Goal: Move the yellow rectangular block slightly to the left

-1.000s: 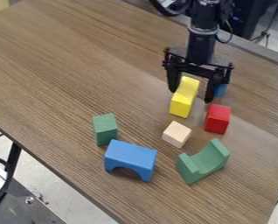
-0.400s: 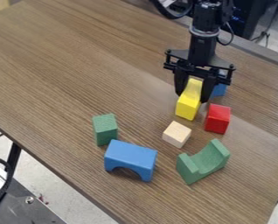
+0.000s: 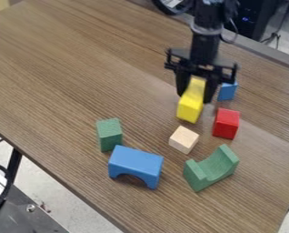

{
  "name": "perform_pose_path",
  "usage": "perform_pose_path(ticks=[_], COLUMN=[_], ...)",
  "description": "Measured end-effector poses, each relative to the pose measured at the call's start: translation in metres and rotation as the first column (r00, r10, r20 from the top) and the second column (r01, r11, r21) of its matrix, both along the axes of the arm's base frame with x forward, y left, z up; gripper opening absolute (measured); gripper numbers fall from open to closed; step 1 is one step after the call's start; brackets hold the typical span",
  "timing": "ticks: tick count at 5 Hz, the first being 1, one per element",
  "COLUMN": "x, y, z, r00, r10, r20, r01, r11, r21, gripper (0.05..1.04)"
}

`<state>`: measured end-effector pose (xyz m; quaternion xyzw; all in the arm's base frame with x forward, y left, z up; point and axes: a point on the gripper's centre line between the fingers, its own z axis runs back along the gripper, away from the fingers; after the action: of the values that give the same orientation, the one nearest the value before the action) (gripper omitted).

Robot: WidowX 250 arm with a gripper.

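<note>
Down over the table [image 3: 62, 82], with the gripper [image 3: 195, 97] closed in from both sides: the yellow block [image 3: 191, 107], pinched, by the look of it, around the far end, with the near end jutting out toward the camera. Hard to say whether just lifted or resting on the wood. Seemingly just past the grasp and before the release. Next, probably: lift the block well clear of the table, then carry it off to the left and away. Compared with the frame just before, shifted slightly toward the left of the view, gripper and yellow block together; compared with the earliest frame, closed in more narrowly, but with the yellow block in almost the same place, after a small swing to the right in between. Now further from the red block [image 3: 226, 123] than in the frame just before, and with more in sight of the small blue block [image 3: 227, 91] behind. Unchanged further out: the pale cube [image 3: 184, 139] in front, then the curved green block [image 3: 211, 168], the green block [image 3: 109, 134] and the blue arch [image 3: 136, 166].
</note>
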<state>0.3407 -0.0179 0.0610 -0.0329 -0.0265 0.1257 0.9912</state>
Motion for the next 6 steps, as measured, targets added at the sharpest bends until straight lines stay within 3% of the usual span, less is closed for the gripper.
perform_pose_path(ticks=[1, 3, 5, 6], x=[-0.005, -0.011, -0.023, -0.031], y=[0.020, 0.066, 0.101, 0.100], z=[0.017, 0.031, 0.016, -0.001], r00=[0.997, 0.984, 0.953, 0.953], r10=[0.058, 0.175, 0.302, 0.298], r20=[0.043, 0.038, -0.007, -0.053], r01=[-0.058, -0.175, -0.302, -0.299], r11=[0.998, 0.984, 0.953, 0.954], r21=[0.008, -0.001, -0.006, 0.000], gripper=[0.549, 0.549, 0.549, 0.549])
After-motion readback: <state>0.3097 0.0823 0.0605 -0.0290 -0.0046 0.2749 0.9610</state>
